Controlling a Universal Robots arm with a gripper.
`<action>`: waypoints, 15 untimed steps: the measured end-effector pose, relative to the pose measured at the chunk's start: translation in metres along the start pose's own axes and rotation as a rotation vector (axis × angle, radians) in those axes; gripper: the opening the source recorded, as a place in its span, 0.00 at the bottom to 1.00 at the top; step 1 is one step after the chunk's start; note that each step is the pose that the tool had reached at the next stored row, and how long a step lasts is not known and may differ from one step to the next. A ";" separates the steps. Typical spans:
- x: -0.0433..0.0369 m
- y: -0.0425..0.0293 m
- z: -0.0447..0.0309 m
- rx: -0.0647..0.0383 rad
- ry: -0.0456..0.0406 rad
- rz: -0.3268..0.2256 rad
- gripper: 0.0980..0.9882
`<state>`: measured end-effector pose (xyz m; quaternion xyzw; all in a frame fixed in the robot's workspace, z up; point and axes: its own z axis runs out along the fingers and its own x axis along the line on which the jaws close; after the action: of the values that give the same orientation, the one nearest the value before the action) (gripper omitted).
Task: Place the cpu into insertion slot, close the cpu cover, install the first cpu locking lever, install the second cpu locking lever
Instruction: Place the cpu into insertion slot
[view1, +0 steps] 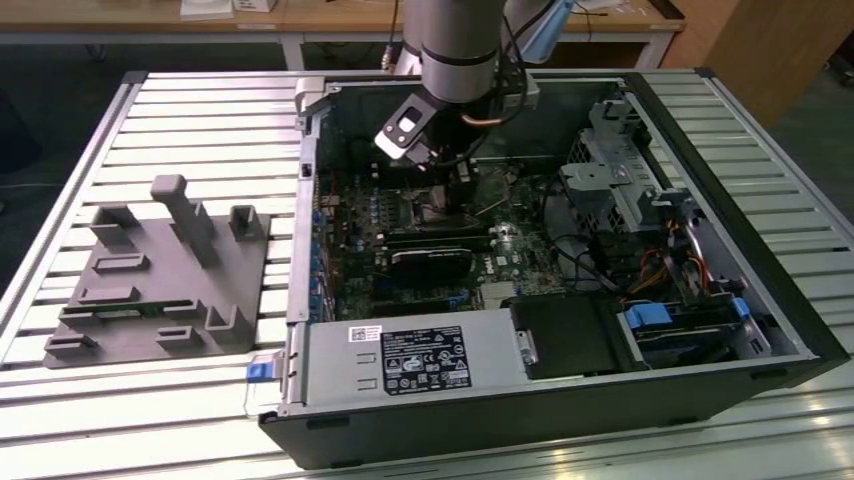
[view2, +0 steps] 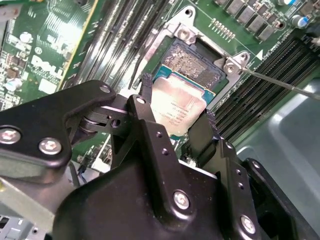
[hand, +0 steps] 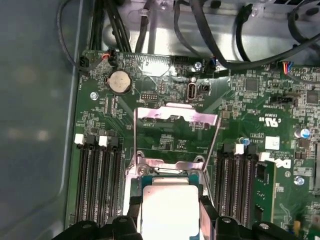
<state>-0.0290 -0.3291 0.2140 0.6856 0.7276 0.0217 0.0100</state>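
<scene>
In the exterior view my gripper (view1: 447, 165) reaches down into the open computer case over the green board. Both wrist views show the cpu (view2: 176, 112) (hand: 170, 212), a silvery square chip, clamped between my two black fingers (view2: 145, 89). It hangs just above and partly over the insertion slot (view2: 194, 61), whose dark contact field is half uncovered. The cpu cover (hand: 176, 116), a thin metal frame, stands flipped open beyond the slot. Thin wire locking levers (hand: 215, 140) (view2: 280, 84) rise unlatched beside the slot.
Long black memory slots (hand: 97, 180) (hand: 237, 185) flank the socket. Black cables (hand: 200, 35) run along the case wall. A grey power supply (view1: 407, 355) and a drive cage (view1: 621, 180) sit in the case. A grey part fixture (view1: 154, 275) lies on the slatted table.
</scene>
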 end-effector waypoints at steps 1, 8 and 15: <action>0.0004 -0.0012 0.0007 0.000 -0.0003 0.004 0.49; 0.0012 -0.0077 0.0069 -0.001 -0.0021 0.044 0.49; 0.0012 -0.0096 0.0126 -0.001 -0.0044 0.094 0.49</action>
<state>-0.0381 -0.3282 0.2010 0.7191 0.6945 0.0211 0.0111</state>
